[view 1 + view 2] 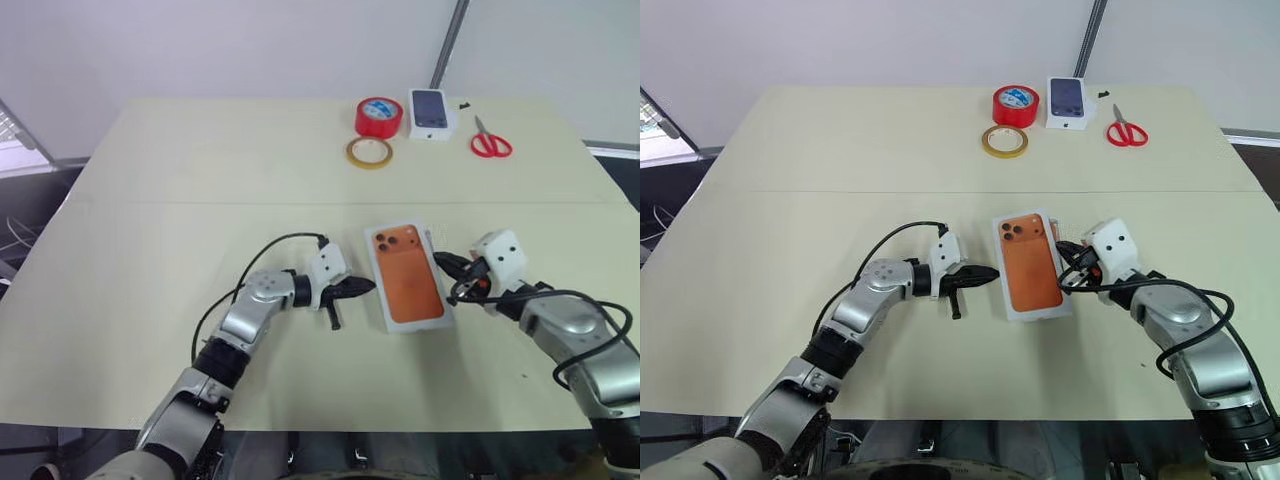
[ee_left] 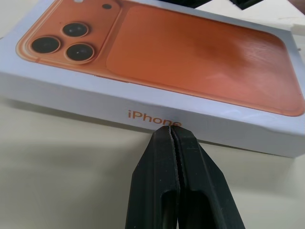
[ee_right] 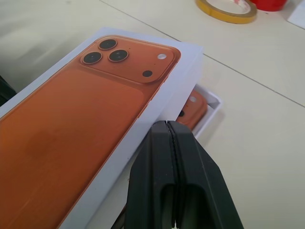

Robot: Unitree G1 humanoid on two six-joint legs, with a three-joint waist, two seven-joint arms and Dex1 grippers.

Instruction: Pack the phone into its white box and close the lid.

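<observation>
step: seating the lid, which sits askew over the white box; the phone peeks out inside.
left gripper: fingers together, at lid's side.
right gripper: fingers together, empty.
next: nudge lid square, press down.

"iPhone" in orange on the lid's side.

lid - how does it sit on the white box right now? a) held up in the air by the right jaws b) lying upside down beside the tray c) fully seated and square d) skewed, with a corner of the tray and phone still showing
d: in the right wrist view the lid sits askew, leaving a corner of the white box and the phone uncovered beside it.
</observation>
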